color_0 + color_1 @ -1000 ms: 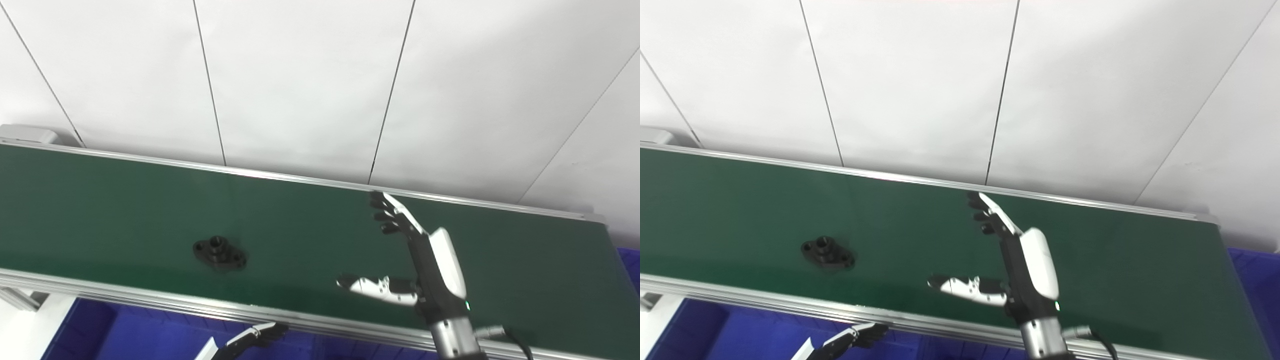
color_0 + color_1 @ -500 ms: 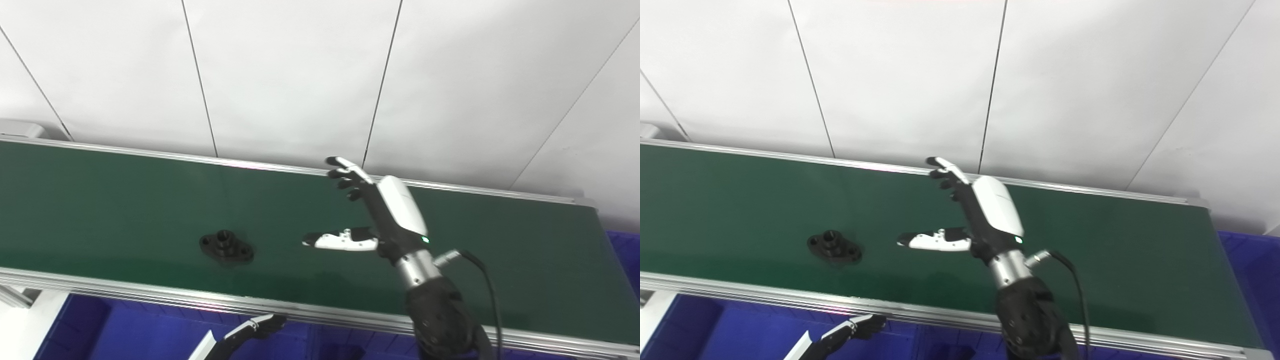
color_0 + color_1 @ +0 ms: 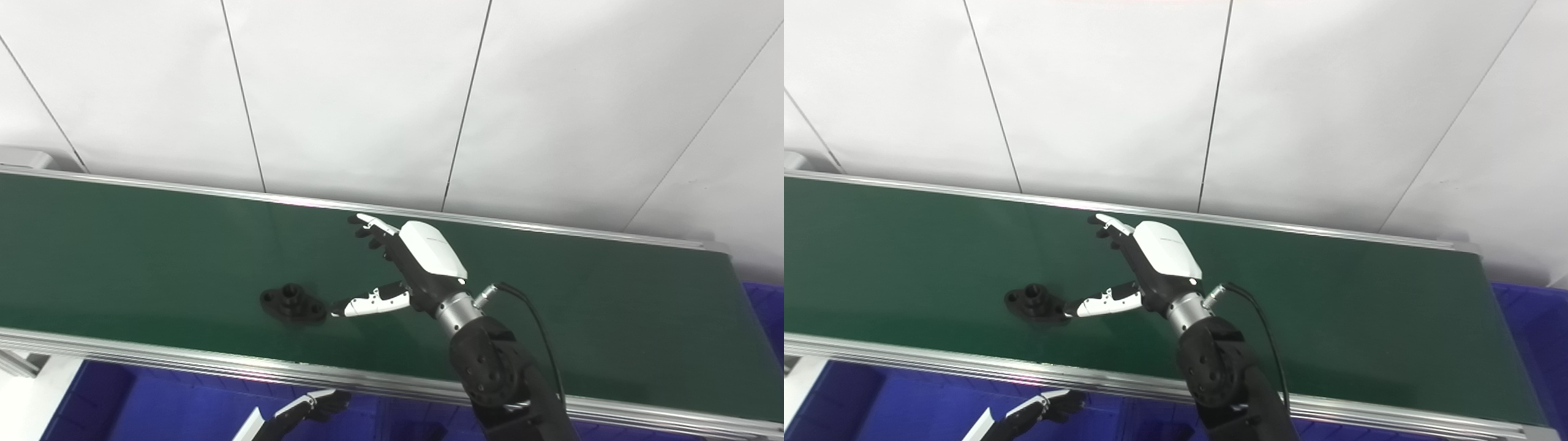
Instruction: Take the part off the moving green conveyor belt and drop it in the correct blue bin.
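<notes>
A black flanged part [image 3: 293,303] lies on the green conveyor belt [image 3: 135,251], near its front rail. My right hand [image 3: 409,264] is open over the belt just right of the part, fingers spread toward the far rail and the thumb tip almost touching the part's right end. It holds nothing. My left hand [image 3: 312,407] is low at the bottom edge, below the belt's front rail, only partly in view; I cannot tell if it is open or shut. The same scene shows in the right eye view, with the part [image 3: 1032,301] left of the right hand [image 3: 1145,263].
Blue bins [image 3: 165,407] sit below the belt's front rail, and another blue bin [image 3: 765,318] is at the far right end. Aluminium rails [image 3: 184,361] run along both belt edges. A white panelled wall stands behind.
My right hand has moved left across the belt and come down close to the part. The part has drifted a little to the right. The left hand has stayed low.
</notes>
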`<state>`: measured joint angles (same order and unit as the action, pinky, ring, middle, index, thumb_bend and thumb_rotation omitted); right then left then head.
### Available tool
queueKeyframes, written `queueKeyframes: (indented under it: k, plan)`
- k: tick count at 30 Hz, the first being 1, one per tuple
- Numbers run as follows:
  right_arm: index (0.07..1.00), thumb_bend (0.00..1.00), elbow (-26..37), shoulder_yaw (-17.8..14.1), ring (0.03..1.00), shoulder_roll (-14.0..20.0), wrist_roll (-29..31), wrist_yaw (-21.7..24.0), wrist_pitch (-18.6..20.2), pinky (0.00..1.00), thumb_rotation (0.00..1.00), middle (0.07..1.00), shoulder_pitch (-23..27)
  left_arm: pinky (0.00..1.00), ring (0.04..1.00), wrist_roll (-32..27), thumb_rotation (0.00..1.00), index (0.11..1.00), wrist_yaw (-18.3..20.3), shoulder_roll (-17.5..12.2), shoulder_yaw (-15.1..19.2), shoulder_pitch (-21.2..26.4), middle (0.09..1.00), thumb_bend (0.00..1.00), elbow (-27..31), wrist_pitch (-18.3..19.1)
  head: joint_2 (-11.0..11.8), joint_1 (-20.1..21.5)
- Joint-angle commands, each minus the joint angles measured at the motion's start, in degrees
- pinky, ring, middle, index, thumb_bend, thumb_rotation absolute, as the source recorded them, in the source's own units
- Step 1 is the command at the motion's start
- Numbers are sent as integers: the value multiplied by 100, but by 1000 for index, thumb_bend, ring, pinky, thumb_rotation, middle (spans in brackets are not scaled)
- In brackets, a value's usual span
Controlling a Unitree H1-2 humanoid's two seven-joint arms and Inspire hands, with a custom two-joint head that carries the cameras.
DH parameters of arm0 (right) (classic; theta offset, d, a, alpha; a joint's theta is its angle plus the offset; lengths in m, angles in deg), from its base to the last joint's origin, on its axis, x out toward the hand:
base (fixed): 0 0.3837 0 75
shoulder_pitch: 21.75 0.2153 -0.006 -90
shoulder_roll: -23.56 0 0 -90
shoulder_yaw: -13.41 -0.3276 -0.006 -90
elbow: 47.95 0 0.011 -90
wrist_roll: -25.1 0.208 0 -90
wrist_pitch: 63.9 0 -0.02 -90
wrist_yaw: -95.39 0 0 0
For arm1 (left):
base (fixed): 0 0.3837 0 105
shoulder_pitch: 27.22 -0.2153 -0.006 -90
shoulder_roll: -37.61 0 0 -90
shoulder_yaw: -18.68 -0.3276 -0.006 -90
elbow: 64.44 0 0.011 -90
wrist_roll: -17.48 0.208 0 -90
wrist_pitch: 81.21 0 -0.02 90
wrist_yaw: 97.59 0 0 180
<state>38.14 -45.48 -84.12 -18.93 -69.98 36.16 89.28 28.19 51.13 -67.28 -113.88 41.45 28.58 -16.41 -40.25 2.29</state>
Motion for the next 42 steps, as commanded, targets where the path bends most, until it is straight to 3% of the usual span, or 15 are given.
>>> queueKeyframes:
  k: [1, 9, 15, 29, 42]
  plan:
    - [883, 812, 20, 67, 751, -151, -43, -130, -133, 651, 457, 808, 315, 703, 761, 84, 580, 786, -112, -34, 20, -44, 777, 789, 47, -172, 11, -81]
    - [853, 812, -548, 385, 747, -217, -187, -463, -288, 670, 432, 798, 537, 683, 748, 139, 594, 782, -54, -16, 33, -42, 772, 797, 48, -172, 29, -262]
    - [853, 810, -868, 585, 762, -250, -276, -557, -191, 683, 424, 813, 628, 696, 751, 192, 608, 781, 47, -5, 88, -65, 772, 807, 106, -172, -36, -366]
    - [836, 808, -1437, 961, 769, -87, -490, -587, -329, 689, 401, 814, 915, 711, 757, 388, 597, 788, 23, 146, 91, -103, 776, 799, 110, -172, -93, -592]
    - [807, 789, -2147, 1319, 719, 137, -727, -743, -547, 652, 293, 755, 994, 703, 753, 421, 604, 794, 10, 183, 87, -89, 778, 793, 131, -171, -145, -623]
